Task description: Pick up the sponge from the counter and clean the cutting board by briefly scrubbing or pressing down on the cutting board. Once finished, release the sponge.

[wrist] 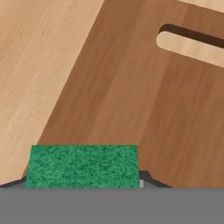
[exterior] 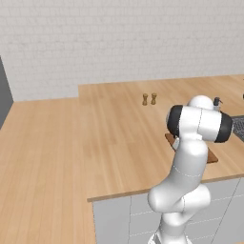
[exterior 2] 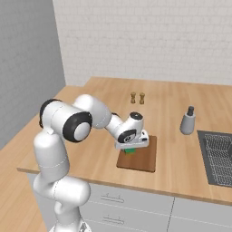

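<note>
the gripper [exterior 2: 131, 148] is clenched on the sponge [exterior 2: 130, 151], its jaws closed against the green block's sides. in the right base view the hand hangs low over the cutting board [exterior 2: 142, 156], with the sponge showing just beneath it, at the board's left part. in the hand view the sponge [wrist: 82, 166] sits at the bottom between the finger tips, with the dark reddish-brown cutting board [wrist: 131, 100] spread beyond it and the board's handle slot [wrist: 192, 43] toward the far end. the light-wood counter [wrist: 35, 65] shows alongside the board.

the step in hand looks like the cleaning itself: the sponge is over the board and either pressed on it or just above; contact cannot be told for sure. the next move probably calls for a short press or a small rub along the board while keeping the grasp firm, then letting the jaws part so the sponge is left free. two small shakers [exterior 2: 137, 98] and a grey grinder [exterior 2: 188, 121] stand well apart from the work.
</note>
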Tool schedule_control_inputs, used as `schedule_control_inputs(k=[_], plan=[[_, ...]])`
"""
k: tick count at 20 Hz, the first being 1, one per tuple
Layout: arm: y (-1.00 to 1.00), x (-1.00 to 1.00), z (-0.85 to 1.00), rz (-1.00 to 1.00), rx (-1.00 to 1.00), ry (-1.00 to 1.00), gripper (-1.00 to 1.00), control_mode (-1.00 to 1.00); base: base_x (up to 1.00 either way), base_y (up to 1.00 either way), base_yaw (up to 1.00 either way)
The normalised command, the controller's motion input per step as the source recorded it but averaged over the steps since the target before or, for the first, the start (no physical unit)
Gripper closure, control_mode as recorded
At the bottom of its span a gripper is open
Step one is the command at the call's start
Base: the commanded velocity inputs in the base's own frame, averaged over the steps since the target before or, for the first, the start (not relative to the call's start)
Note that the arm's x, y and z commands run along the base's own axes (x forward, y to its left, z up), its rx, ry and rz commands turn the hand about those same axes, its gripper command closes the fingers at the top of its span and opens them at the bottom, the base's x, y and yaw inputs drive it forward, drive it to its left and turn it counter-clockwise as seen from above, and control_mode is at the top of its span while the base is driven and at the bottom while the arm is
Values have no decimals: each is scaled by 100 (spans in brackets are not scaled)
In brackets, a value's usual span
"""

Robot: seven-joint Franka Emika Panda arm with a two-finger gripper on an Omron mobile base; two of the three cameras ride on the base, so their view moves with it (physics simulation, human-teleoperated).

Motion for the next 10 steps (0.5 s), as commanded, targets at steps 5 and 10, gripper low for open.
schedule_control_inputs(k=[5,10], plan=[[-51,-61,-46,0,0,-1,100,-100,0,0,0],[-60,-70,-50,0,0,-1,100,-100,0,0,0]])
